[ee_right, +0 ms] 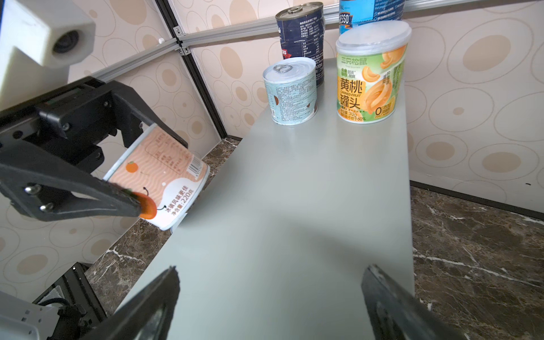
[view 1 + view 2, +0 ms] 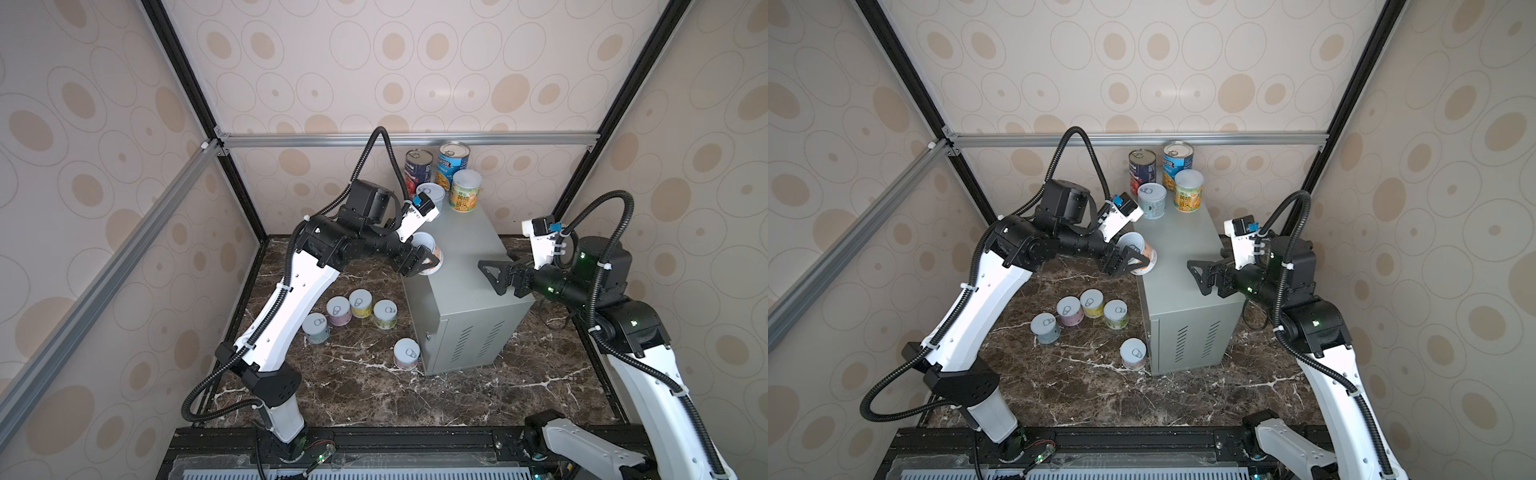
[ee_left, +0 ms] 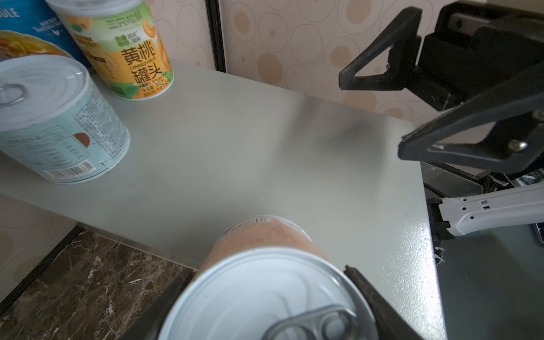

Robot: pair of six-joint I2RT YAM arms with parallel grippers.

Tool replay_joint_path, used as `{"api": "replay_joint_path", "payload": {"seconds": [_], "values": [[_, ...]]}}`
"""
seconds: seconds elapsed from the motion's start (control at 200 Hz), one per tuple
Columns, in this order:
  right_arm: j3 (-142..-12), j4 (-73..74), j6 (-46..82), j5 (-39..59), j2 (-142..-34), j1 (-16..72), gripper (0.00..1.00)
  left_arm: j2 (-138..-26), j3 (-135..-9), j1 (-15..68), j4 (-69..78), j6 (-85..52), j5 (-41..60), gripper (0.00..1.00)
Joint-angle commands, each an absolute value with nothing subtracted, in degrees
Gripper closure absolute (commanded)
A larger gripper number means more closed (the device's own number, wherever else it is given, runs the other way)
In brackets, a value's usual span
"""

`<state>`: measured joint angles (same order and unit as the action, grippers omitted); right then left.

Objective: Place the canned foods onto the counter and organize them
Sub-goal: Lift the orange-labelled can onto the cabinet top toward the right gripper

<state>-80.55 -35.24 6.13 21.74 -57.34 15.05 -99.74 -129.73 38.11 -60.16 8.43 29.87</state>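
My left gripper (image 2: 430, 261) is shut on a peach-orange can (image 1: 164, 173) with a white pull-tab lid (image 3: 253, 294). The can is tilted, its bottom rim at the left edge of the grey counter (image 2: 465, 266). At the counter's far end stand a navy-red can (image 2: 418, 166), a blue-yellow can (image 2: 453, 160), a green-yellow can (image 2: 466, 190) and a pale blue can (image 2: 432, 195). My right gripper (image 2: 494, 270) hangs open over the counter's right side, with nothing between its fingers (image 1: 382, 294).
Several short pastel cans stand on the dark marble left of the counter, a cluster (image 2: 360, 303) and a single one (image 2: 406, 353) by the counter's front corner. The back wall is close behind the far cans. The counter's top (image 1: 294, 191) is bare in its middle and near part.
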Motion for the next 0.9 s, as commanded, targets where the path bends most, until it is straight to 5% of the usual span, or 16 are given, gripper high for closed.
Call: {"api": "replay_joint_path", "payload": {"seconds": [0.0, 0.26, 0.535, 0.895], "values": [[-81.01, -35.51, 4.74, 23.03, -56.37, 15.19, 0.0, -100.03, -134.18, 39.71, -58.62, 9.98, 30.44, 1.0], [-79.46, -34.98, 4.63, 22.87, -55.38, 15.2, 0.0, -103.01, -136.23, 42.11, -58.14, 9.62, 30.15, 0.95], [-78.31, -35.03, 4.61, 21.19, -53.91, 15.21, 0.0, -105.66, -136.23, 43.5, -56.09, 9.14, 30.66, 0.71], [-77.59, -35.55, 3.99, 20.62, -52.59, 15.2, 0.0, -107.95, -136.23, 44.33, -53.51, 8.57, 32.58, 0.5]]}}
